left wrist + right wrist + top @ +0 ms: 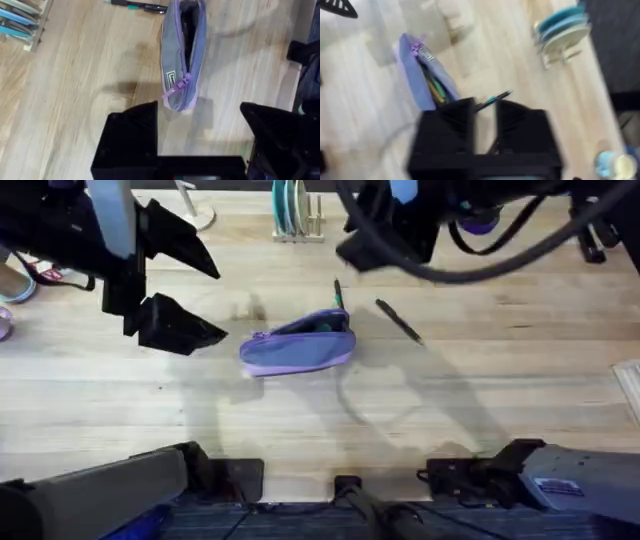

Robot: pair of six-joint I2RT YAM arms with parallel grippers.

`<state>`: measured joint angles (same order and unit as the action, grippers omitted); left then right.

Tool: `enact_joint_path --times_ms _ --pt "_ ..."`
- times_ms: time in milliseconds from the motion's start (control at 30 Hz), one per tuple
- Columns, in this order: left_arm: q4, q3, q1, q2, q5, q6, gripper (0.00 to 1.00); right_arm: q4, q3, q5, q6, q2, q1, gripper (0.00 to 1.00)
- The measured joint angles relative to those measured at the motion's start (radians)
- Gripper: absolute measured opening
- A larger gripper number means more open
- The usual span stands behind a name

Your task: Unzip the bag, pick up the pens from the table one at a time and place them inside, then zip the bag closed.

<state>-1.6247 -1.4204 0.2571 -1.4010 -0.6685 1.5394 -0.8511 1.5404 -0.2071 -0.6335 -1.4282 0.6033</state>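
Lavender bag (298, 345) lies on its side near the middle of the table (300, 430), oblong, soft, with pinkish trim; its zipper stands open along the top and a purple pull (176, 89) hangs at one end beside a small label. Inside the open mouth the right wrist view shows yellow and green shapes, too blurred to name. Beyond the bag's far end 1 dark pen (338, 292) lies just beside it; a 2nd pen (399, 320) lies apart to the right. Left gripper (175, 280) hovers left of the bag with jaws spread wide, holding nothing. Right gripper (484, 122) has a narrow gap between its fingers. At the far edge a rack (296, 215) holds bluish plates.
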Motion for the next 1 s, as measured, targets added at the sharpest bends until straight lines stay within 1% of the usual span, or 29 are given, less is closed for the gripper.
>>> enact_joint_path --times_ms 33,67,100,300,433,833,1000 --pt "0.001 0.000 0.000 0.000 0.001 0.000 0.993 0.004 0.001 -0.006 -0.033 -0.002 0.000 0.088" --pt "0.001 0.000 0.000 0.000 0.003 0.000 0.993 0.002 0.001 -0.018 -0.070 -0.003 0.000 0.047" --pt "0.000 0.000 0.000 0.000 0.003 0.000 0.993 0.001 0.001 -0.034 -0.106 -0.004 0.000 0.037" --pt "0.001 0.000 0.000 0.000 0.007 0.000 0.993 -0.090 0.002 -0.168 -0.349 -0.040 0.006 0.031" --pt "0.001 0.000 0.000 0.000 0.007 0.000 0.993 -0.131 0.002 -0.209 -0.434 -0.109 0.023 0.031" --pt "0.001 0.000 0.000 0.000 0.007 0.000 0.994 -0.121 0.002 -0.229 -0.498 -0.308 0.095 0.030" --pt "0.001 0.000 0.000 0.000 0.007 0.000 0.994 -0.103 0.002 -0.232 -0.501 -0.323 0.094 0.030"
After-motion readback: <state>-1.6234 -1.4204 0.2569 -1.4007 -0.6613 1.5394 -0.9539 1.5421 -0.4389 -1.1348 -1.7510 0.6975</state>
